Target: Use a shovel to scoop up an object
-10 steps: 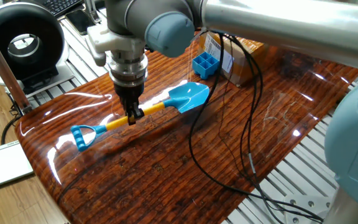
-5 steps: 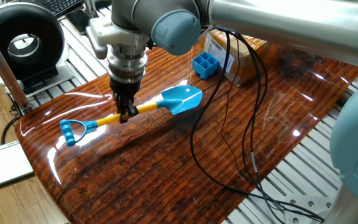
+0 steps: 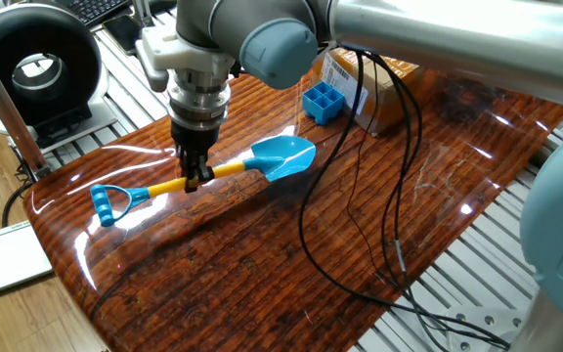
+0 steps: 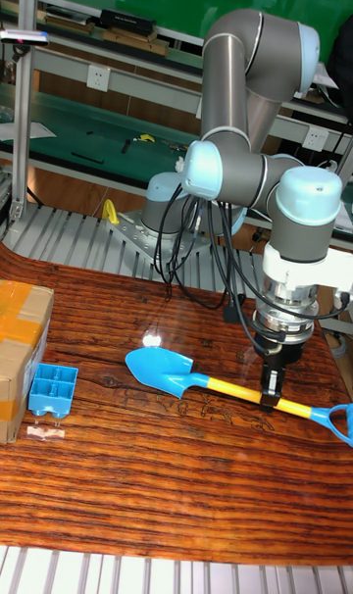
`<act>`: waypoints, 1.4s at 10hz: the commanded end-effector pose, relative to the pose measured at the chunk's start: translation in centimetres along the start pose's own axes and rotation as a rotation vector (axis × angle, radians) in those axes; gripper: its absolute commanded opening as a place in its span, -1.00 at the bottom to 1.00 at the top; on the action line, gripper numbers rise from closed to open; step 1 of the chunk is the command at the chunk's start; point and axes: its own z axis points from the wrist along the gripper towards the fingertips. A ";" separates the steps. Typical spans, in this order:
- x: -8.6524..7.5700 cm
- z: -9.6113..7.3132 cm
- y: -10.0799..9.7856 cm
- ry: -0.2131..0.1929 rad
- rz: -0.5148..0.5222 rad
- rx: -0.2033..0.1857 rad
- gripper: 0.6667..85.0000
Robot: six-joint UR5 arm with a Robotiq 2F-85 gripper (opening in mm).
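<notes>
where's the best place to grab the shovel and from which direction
Grip the shovel on its yellow shaft, coming straight down from above. The shaft is narrow and lies level, so two fingers can span it. The gripper is already shut there.

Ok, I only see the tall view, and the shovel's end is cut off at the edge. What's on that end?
Observer: The shovel ends in a blue loop, all of it over the table.
Operator: Is anything lying near the blade?
Observer: Yes, a blue compartment tray sits on the table just past the blade.
Operator: What's beyond the loop?
Observer: A black ring-shaped device, standing off the table's end.
</notes>
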 end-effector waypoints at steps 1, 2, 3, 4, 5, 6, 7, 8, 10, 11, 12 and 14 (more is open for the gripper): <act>0.0 -0.2 -0.3 -0.004 0.029 0.006 -0.98; 0.4 -0.2 -0.3 0.014 0.051 0.007 -0.98; 0.6 -0.2 -0.7 0.021 0.045 0.025 -0.98; 0.3 -0.2 -0.7 0.010 0.043 0.025 -0.98; -0.1 -0.2 -0.8 -0.009 0.052 0.029 -0.98; -0.1 -0.2 -0.7 -0.009 0.041 0.022 -0.98; -0.2 -0.2 -0.7 -0.009 0.033 0.024 -0.98; -0.3 -0.2 -0.8 -0.016 0.034 0.025 -0.98; -0.4 -0.2 -0.6 -0.019 0.033 0.019 -0.98; -0.4 -0.2 -0.6 -0.017 0.030 0.018 -0.98; -0.5 -0.2 -0.6 -0.021 0.018 0.019 -0.98; -1.9 0.8 -1.9 -0.048 -0.024 0.058 -0.98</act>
